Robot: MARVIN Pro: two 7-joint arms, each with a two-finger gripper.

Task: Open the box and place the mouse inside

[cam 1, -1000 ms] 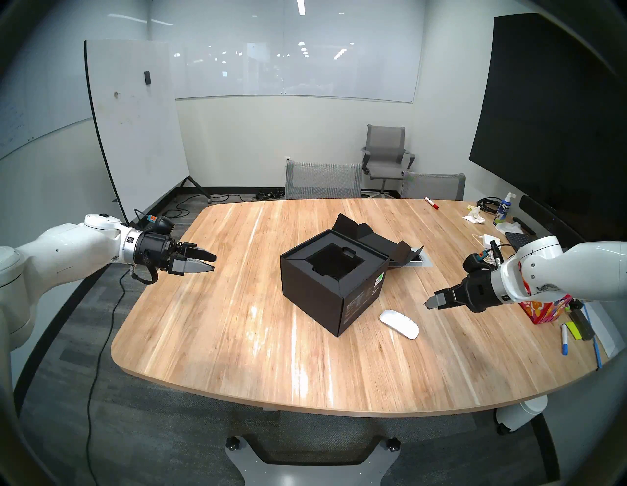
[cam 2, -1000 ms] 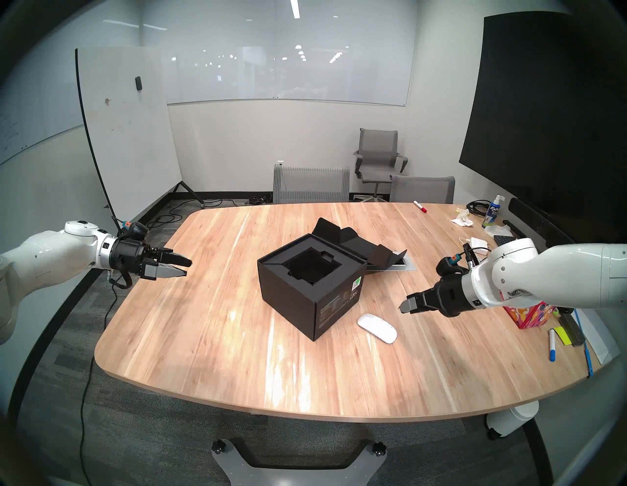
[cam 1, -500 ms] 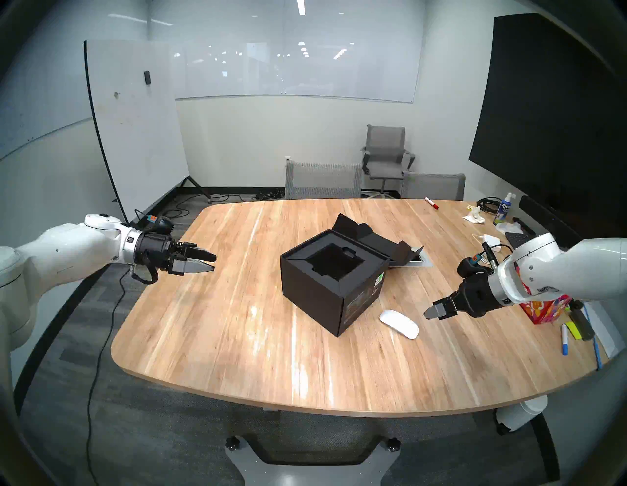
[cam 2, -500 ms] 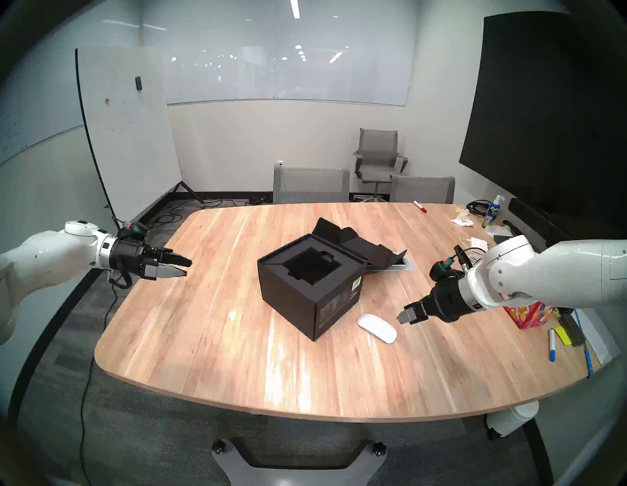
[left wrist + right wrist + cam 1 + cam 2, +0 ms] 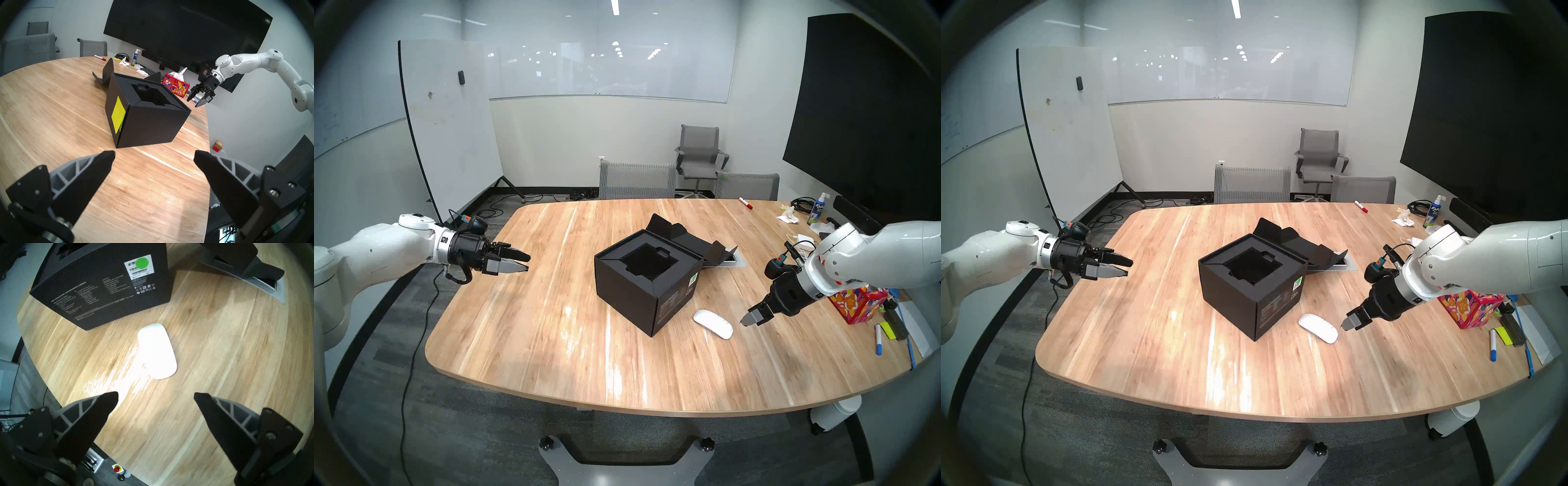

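The black box [image 5: 626, 298] stands mid-table with its flap lid [image 5: 687, 237] open behind it, its flaps sticking up, so the recessed black insert [image 5: 648, 263] is exposed. A yellow-green sticky note [image 5: 118, 117] shows on its left side. The white mouse [image 5: 712, 324] lies on the table just right of the box's near corner. My right gripper [image 5: 750, 319] hovers open, tilted down, just right of the mouse; in the right wrist view the mouse [image 5: 157, 351] lies ahead of the open fingers [image 5: 102, 411]. My left gripper [image 5: 527, 262] hangs open and empty at the table's left edge, well clear of the box.
A red floral tissue box [image 5: 857, 305] sits behind my right wrist. Blue markers [image 5: 878, 342], a white power adapter [image 5: 806, 239], a spray bottle [image 5: 818, 208] and a red marker [image 5: 745, 203] line the right and far edges. Grey chairs [image 5: 636, 180] stand behind the table.
My right gripper has tilted further downward, ending close beside the mouse. The left arm, box and mouse have not moved.
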